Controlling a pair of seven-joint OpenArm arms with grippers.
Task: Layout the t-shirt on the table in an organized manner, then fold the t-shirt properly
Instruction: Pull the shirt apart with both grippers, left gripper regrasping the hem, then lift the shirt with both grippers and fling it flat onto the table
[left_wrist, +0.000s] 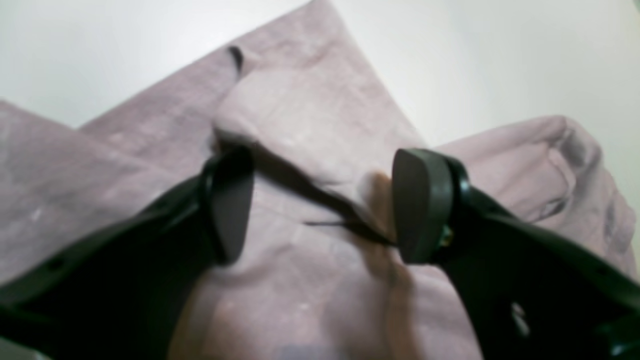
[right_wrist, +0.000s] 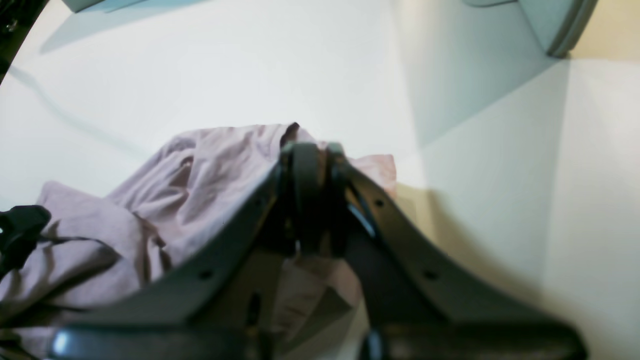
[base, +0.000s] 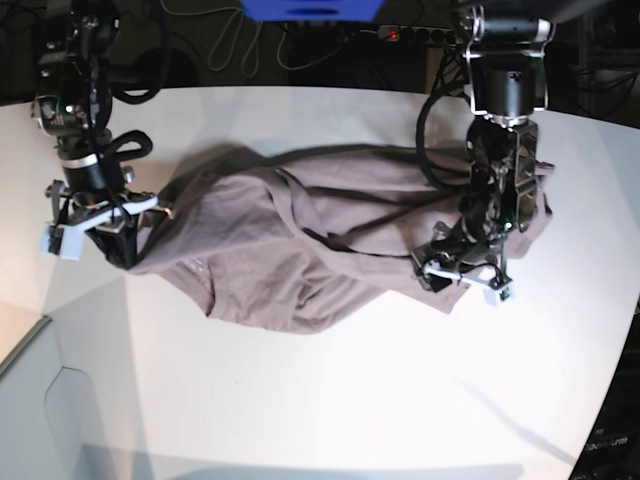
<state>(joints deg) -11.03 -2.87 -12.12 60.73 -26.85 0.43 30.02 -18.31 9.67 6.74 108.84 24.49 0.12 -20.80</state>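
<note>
Mauve t-shirt (base: 300, 240) lies crumpled across the table's (base: 330, 400) far half, not spread yet. Right end effector (right_wrist: 312, 200) is clamped on a hem corner near one side edge, likely to pull it taut; left end effector (left_wrist: 320, 205) stands apart over a fold toward the opposite edge, ready to pinch. Glossy white table, cables (base: 240, 40) beyond the far edge

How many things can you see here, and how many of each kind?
t-shirt: 1
table: 1
robot tools: 2, the left tool open over the shirt, the right tool shut on the t-shirt
blue box at the back: 1
power strip: 1
Total: 6
</note>
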